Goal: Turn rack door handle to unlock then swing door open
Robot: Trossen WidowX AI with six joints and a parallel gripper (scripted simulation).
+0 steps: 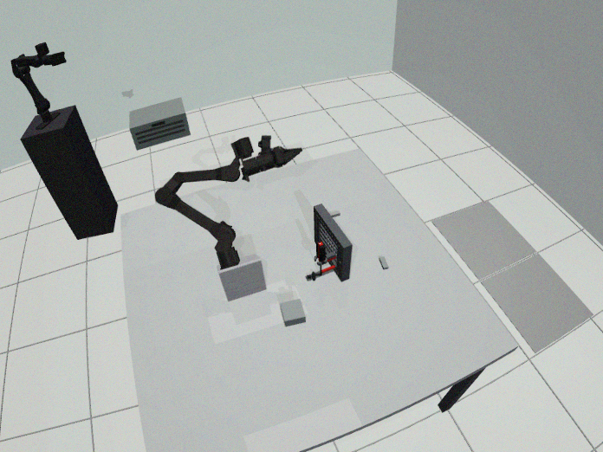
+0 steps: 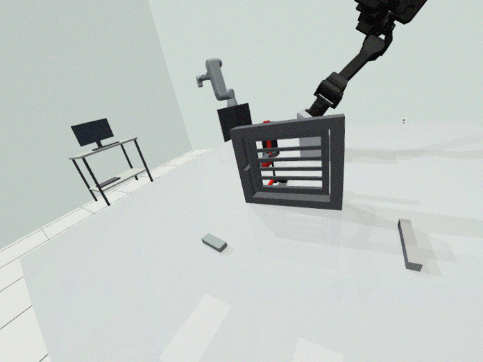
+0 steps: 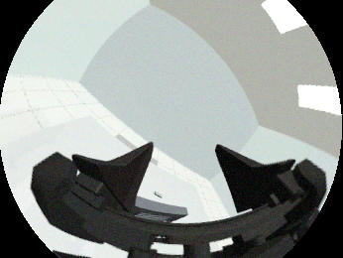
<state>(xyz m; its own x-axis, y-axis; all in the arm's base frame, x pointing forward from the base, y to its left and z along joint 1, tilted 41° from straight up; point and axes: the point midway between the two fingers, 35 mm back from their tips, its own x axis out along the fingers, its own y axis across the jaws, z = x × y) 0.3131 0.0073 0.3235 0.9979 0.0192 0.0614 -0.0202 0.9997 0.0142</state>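
Observation:
The dark grey rack frame (image 1: pixel 346 257) (image 2: pixel 337 167) (image 3: pixel 171 208) stands upright on the table (image 1: pixel 194 389) (image 2: pixel 116 272). Its barred door (image 2: pixel 325 165) sits in the frame's opening and looks closed. The black and red handle (image 1: pixel 319 245) (image 2: pixel 268 146) stands upright on the arm's side of the door, partly hidden behind the bars in the exterior view. Lower red and black parts (image 1: pixel 327 268) stick out beside it. My gripper (image 1: pixel 301 150) (image 3: pixel 184 146) is open and empty, high above the table and well away from the handle. Its fingertips are outside the exterior view.
A small grey block (image 1: pixel 384 262) (image 2: pixel 214 242) (image 3: pixel 158 193) and a longer block (image 1: pixel 334 213) (image 2: pixel 410 245) lie beyond the rack. A low grey box (image 1: pixel 292 313) lies on the arm's side. The arm stands by a pale block (image 1: pixel 243 280).

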